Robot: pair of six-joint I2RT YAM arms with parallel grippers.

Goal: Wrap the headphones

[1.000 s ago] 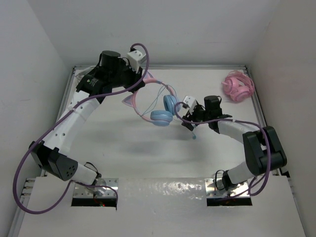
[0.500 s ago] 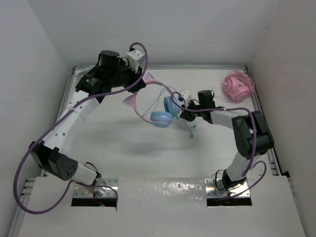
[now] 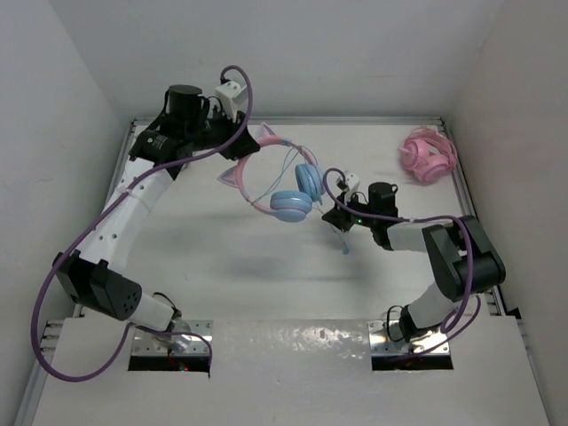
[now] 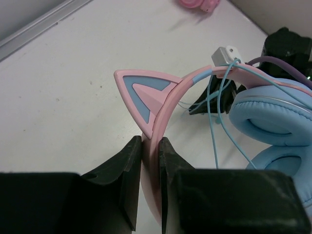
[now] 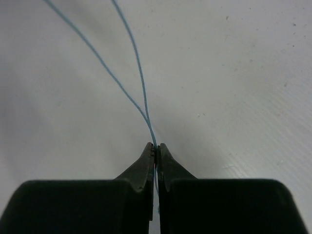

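Note:
The headphones (image 3: 293, 202) hang above the table's middle: pink cat-ear headband (image 4: 168, 97), light blue ear cups (image 4: 273, 117), thin blue cable (image 4: 214, 122). My left gripper (image 4: 151, 141) is shut on the headband just below one cat ear (image 4: 141, 87); in the top view it (image 3: 240, 144) is at the back left. My right gripper (image 5: 156, 146) is shut on the cable just below where its two strands join, low over the table. In the top view it (image 3: 335, 216) sits just right of the ear cups, and the cable's end (image 3: 343, 241) dangles below it.
An all-pink bundled pair of headphones (image 3: 428, 153) lies at the back right corner, also at the upper edge of the left wrist view (image 4: 197, 4). White walls enclose the table; a metal rail (image 3: 124, 169) runs along its left edge.
My right gripper has shut on the cable. The left arm has barely moved the headband, so the ear cups hang almost where they were.

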